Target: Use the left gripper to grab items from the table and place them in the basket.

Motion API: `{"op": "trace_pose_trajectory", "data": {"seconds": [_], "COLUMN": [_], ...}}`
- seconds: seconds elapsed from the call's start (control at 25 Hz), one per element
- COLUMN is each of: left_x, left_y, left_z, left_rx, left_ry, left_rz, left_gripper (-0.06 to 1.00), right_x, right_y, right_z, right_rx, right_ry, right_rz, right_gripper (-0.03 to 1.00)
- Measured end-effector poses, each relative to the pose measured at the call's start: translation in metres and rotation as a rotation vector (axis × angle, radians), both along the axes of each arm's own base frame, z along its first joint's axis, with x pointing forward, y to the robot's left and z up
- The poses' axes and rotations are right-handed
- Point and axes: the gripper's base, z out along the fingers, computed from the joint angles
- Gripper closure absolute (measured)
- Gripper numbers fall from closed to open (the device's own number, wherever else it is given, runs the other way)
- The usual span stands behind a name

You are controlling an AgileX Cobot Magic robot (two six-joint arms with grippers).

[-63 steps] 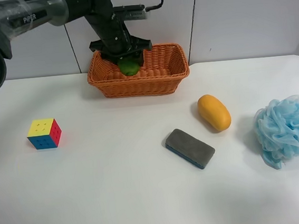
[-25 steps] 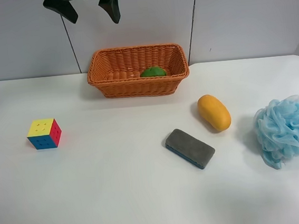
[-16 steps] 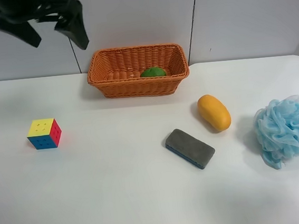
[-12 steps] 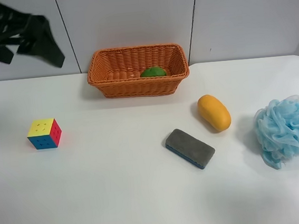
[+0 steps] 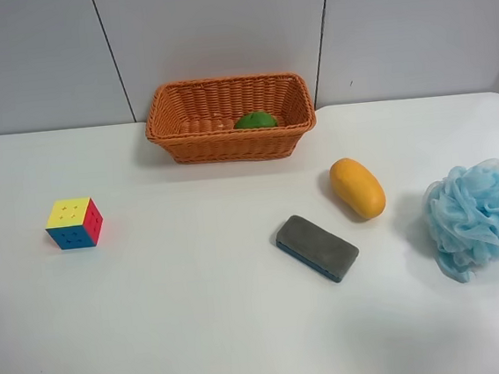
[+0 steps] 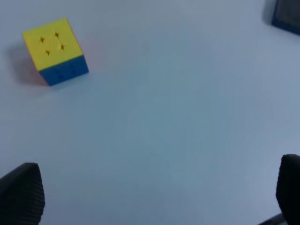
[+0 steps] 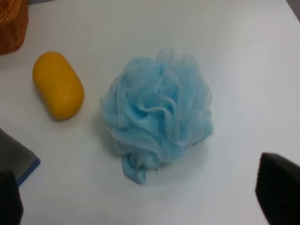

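With the left tool (image 6: 150, 192) spread wide and empty over the tabletop (image 5: 200, 315), treat the puzzle cube (image 6: 55, 50) lying alone near it as light, rigid and slick-faced, so you'd best pinch it squarely across two opposite flat sides.

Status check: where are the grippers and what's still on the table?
Left gripper open, empty, above table near puzzle cube. Right gripper open over blue puff. Green fruit in basket; mango, eraser unobstructed.

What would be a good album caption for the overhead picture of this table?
A green fruit lies in the wicker basket; a puzzle cube, mango, eraser block and blue puff wait on the white table.
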Motion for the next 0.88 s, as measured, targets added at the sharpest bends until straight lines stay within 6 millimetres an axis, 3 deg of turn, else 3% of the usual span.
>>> {"op": "trace_pose_trajectory", "data": {"seconds": [0.16, 0.4, 0.88], "left_x": [-0.029, -0.050, -0.085], "left_y": [0.016, 0.032, 0.039], "left_z": [-0.018, -0.043, -0.041], "left_rx": [0.006, 0.013, 0.004], "left_ry": [-0.037, -0.097, -0.325], "left_rz": [0.017, 0.173, 0.395], "left_gripper": [-0.05, -0.05, -0.05], "right_x": [0.000, 0.000, 0.000], "right_y": [0.000, 0.000, 0.000], "right_z": [0.000, 0.000, 0.000], "right_rx": [0.000, 0.000, 0.000], "right_ry": [0.000, 0.000, 0.000], "right_rz": [0.000, 0.000, 0.000], "right_gripper": [-0.02, -0.02, -0.02]}}
